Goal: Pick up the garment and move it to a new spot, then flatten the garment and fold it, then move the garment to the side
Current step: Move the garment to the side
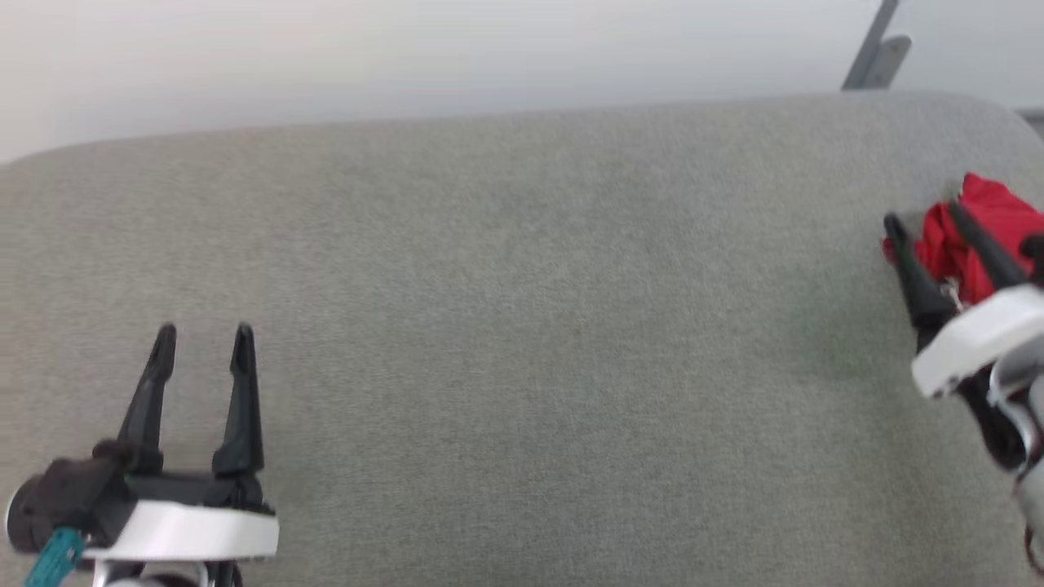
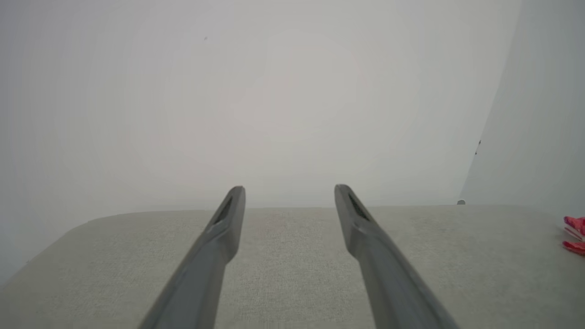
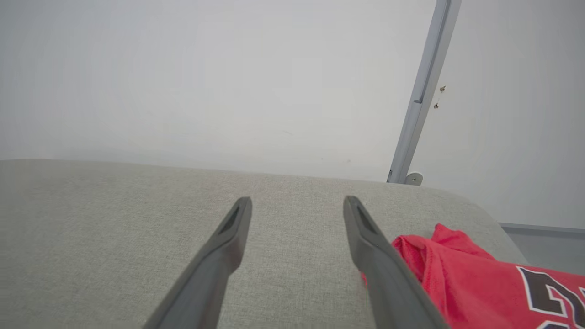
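The right hand [image 1: 922,214] is wide open and empty, just beside the red shirt [image 3: 480,283], which lies bunched at the grey cushion's [image 1: 522,326] right edge. The left hand [image 1: 204,333], open too, holds nothing. Lifting, flattening and folding all look not yet done.

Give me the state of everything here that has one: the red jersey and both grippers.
garment: crumpled in a heap at the right end of the grey cushion, not held
left gripper: open, empty, above the grey cushion
right gripper: open, empty, right beside the garment
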Motion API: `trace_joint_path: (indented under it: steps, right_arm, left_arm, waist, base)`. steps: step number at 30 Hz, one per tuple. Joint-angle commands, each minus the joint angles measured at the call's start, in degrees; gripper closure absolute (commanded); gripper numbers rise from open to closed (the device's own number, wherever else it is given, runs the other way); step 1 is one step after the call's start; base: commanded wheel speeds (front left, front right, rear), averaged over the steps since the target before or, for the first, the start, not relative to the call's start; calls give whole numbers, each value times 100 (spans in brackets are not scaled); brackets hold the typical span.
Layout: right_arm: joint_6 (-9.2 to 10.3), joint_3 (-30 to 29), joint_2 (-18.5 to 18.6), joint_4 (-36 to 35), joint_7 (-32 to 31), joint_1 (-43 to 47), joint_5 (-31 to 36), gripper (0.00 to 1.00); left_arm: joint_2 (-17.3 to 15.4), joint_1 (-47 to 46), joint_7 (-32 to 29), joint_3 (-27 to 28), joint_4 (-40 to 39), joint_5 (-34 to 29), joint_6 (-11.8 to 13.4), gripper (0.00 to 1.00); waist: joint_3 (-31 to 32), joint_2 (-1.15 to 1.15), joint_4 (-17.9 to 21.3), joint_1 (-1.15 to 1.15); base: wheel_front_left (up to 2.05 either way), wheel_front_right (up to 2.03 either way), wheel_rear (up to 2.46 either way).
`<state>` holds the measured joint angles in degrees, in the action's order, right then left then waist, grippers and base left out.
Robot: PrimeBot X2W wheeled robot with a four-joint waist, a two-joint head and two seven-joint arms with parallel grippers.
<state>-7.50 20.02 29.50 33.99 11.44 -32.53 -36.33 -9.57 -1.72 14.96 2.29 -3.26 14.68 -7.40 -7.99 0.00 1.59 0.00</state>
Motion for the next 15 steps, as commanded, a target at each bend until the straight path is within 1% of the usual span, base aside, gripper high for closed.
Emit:
trace_joint_path:
  steps: [1, 6, 15]
  right_arm:
    - [1, -55, -53, -99, 92, 223, 54, 0]
    - [1, -328, -196, -432, 259, 927, 196, 0]
    - [1, -985, -616, -1137, 367, 2072, 443, 0]
  left_arm:
    - [0, 152, 30, 73, -24, -48, -10, 0]
    - [99, 538, 29, 255, -41, -98, -10, 0]
    - [182, 1082, 30, 481, -110, -145, -10, 0]
  waist:
    - [177, 0, -128, 0]
    - [440, 0, -229, 0]
    - [823, 0, -306, 0]
  base:
    - [0, 0, 0]
    - [0, 0, 0]
    - [0, 0, 0]
